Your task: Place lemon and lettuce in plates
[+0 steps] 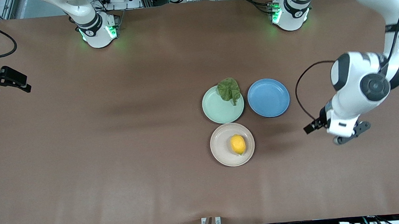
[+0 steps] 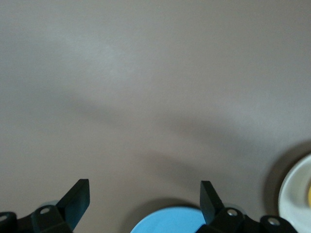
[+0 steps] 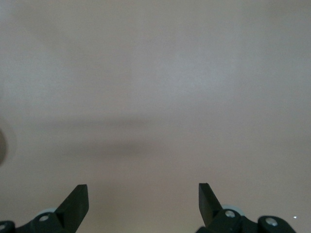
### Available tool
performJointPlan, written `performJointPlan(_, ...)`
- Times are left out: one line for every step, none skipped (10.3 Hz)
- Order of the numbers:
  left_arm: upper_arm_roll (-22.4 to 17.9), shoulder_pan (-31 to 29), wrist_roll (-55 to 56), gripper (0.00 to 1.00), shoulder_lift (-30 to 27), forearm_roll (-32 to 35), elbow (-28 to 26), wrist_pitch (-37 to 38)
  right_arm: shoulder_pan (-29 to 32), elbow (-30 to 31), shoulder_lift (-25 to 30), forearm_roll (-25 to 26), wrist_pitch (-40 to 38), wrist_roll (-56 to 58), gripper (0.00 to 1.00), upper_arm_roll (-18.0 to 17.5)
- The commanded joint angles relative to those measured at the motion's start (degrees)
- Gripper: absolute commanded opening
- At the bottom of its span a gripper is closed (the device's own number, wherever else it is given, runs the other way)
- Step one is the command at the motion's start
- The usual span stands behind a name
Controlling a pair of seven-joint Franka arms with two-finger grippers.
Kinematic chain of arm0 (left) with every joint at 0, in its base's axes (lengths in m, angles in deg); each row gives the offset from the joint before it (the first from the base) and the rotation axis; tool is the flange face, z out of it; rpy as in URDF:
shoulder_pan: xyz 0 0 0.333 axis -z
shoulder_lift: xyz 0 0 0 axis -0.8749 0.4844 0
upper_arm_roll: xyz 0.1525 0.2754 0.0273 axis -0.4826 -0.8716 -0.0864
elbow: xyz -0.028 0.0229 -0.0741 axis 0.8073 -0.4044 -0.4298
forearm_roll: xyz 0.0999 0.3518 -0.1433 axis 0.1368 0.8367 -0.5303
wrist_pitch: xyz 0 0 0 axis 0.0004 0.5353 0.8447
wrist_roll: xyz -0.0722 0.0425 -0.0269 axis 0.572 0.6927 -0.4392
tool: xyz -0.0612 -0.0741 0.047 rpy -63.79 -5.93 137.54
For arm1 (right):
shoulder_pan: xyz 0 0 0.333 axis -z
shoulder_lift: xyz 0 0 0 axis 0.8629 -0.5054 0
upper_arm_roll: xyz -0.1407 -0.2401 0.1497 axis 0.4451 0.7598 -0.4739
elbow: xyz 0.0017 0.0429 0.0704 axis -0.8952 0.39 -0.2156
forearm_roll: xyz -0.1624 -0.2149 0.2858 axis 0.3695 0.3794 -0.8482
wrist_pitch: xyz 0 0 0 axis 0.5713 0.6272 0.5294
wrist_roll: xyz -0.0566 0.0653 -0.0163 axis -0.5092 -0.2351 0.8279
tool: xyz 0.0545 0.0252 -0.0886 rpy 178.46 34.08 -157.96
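The lemon [image 1: 238, 144] lies in the beige plate [image 1: 220, 146]. The lettuce [image 1: 229, 89] lies on the mint green plate [image 1: 219, 110], overlapping the part of its rim farthest from the front camera. My left gripper [image 1: 351, 136] is open and empty, up over bare table toward the left arm's end, apart from the plates. In the left wrist view, the left gripper [image 2: 145, 187] shows open, with the beige plate [image 2: 294, 194] at the picture's edge. My right gripper [image 1: 23, 85] waits open and empty at the right arm's end of the table, and the right wrist view shows it [image 3: 143, 189] over bare table.
A blue plate [image 1: 268, 97] stands empty beside the mint green plate, toward the left arm's end; it also shows in the left wrist view [image 2: 170, 222]. The brown table [image 1: 99, 152] stretches wide toward the right arm's end.
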Motion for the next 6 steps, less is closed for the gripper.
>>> performJointPlan(0.35,-0.73,-5.87,1.00,-13.74,-3.47,-14.15,-0.28,-0.22,2.30,2.17,1.22,1.89,0.87,1.00,0.07)
performJointPlan(0.26,-0.73,-6.15,1.00,-16.39,-3.65,-16.27,-0.28,-0.22,2.30,2.17,1.22,1.90,0.86,1.00,0.16)
performJointPlan(0.17,-0.82,-7.71,1.00,-19.11,-5.04,-17.25,-0.11,-0.31,2.30,2.17,1.22,1.72,0.86,1.00,0.16)
performJointPlan(-0.18,-0.91,-8.69,1.00,-21.49,-7.15,-17.09,1.03,-0.49,2.30,2.17,1.22,1.72,0.86,1.00,0.33)
performJointPlan(-1.05,-0.82,-9.65,1.00,-23.08,-7.25,-16.13,1.99,-0.57,2.30,2.17,1.22,1.90,0.95,1.00,0.77)
performJointPlan(-1.32,-0.82,-13.06,1.00,-23.35,-7.17,-13.51,2.00,-0.58,2.30,2.09,1.14,1.99,0.87,1.00,0.69)
